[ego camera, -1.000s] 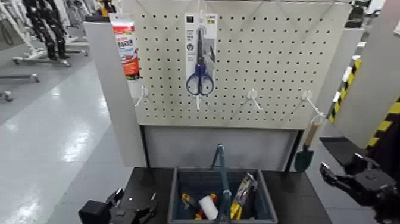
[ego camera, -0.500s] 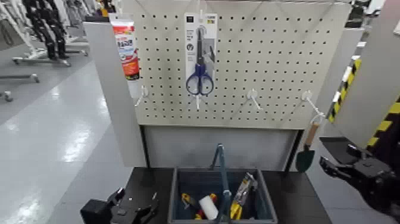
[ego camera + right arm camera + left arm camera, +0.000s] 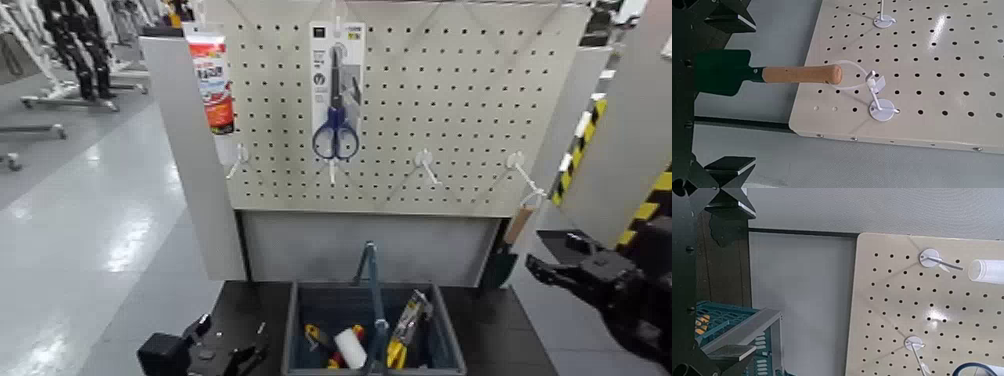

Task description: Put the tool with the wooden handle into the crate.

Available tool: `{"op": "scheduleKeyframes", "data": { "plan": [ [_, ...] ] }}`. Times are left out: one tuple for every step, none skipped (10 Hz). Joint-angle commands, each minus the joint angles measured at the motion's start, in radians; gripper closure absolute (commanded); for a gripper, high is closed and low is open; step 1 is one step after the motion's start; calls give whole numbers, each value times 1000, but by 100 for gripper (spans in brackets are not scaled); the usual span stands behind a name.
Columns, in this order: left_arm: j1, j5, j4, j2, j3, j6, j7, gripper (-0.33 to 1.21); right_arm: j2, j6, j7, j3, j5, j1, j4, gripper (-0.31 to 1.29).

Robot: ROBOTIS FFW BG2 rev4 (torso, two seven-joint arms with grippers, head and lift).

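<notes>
The tool with the wooden handle (image 3: 519,226) hangs by its loop from a white peg (image 3: 516,160) at the pegboard's right edge. In the right wrist view its tan handle (image 3: 801,74) and dark head (image 3: 723,72) lie crosswise, and the head sits between my open right gripper's (image 3: 746,90) fingers, untouched as far as I can see. In the head view my right gripper (image 3: 550,262) is just right of the tool's lower end. The crate (image 3: 300,330), dark grey-blue with a tall centre handle, stands on the table below. My left gripper (image 3: 215,348) rests open at the table's front left.
Blue-handled scissors on a card (image 3: 335,90) and a red-and-white tube (image 3: 212,80) hang on the pegboard (image 3: 450,100). Yellow-handled pliers (image 3: 400,340) and a white roll (image 3: 350,348) lie in the crate. Yellow-black striped posts (image 3: 650,200) stand at the right.
My right gripper has moved left and forward toward the hanging tool and is now just right of its dark head. The left arm has stayed put, and the tool has swung a little to the left.
</notes>
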Motion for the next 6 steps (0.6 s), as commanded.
{"op": "scheduleKeyframes", "data": {
  "plan": [
    [0, 0, 0, 0, 0, 2, 0, 11, -9, -19, 16, 51, -1, -69, 81, 12],
    [0, 0, 0, 0, 0, 2, 0, 11, -12, -32, 22, 71, -5, -92, 114, 12],
    [-2, 0, 2, -2, 0, 2, 0, 11, -14, -44, 24, 90, -9, -112, 142, 12],
    [-2, -2, 2, -2, 0, 2, 0, 11, -17, -59, 35, 107, -21, -135, 179, 12],
    [-2, 0, 2, -2, 0, 2, 0, 11, -17, -68, 44, 123, -26, -155, 210, 12],
    [-2, 0, 2, -2, 0, 2, 0, 11, -17, -74, 48, 133, -28, -173, 228, 13]
  ]
}}
